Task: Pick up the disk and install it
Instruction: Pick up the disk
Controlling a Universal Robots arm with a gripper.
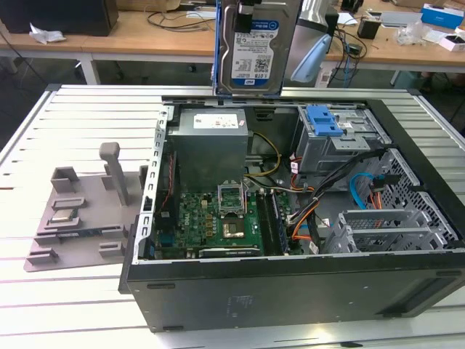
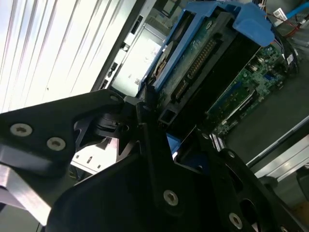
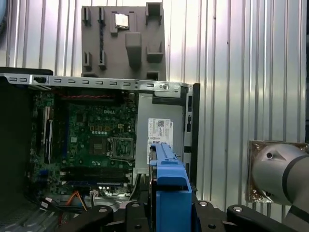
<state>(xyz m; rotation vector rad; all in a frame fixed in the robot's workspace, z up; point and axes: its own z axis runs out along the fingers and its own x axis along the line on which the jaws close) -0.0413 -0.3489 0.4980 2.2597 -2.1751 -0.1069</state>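
The disk [image 1: 254, 43], silver with a white-and-blue label and a blue frame, hangs upright above the back edge of the open computer case [image 1: 290, 283]. My gripper [image 1: 245, 6] is shut on its upper end. In the second wrist view the black fingers [image 2: 145, 145] clamp the disk [image 2: 203, 63] by its flat faces, with its connector edge facing the camera. The first wrist view looks down the disk's blue edge [image 3: 169, 179] onto the case below, between the gripper's [image 3: 169, 212] black links.
Inside the case lie a green motherboard [image 1: 218, 218], a grey power supply box [image 1: 211, 142], a drive cage with a blue latch [image 1: 323, 120] and loose cables [image 1: 312, 203]. A grey fixture plate [image 1: 80, 211] sits on the slatted table at the exterior view's left.
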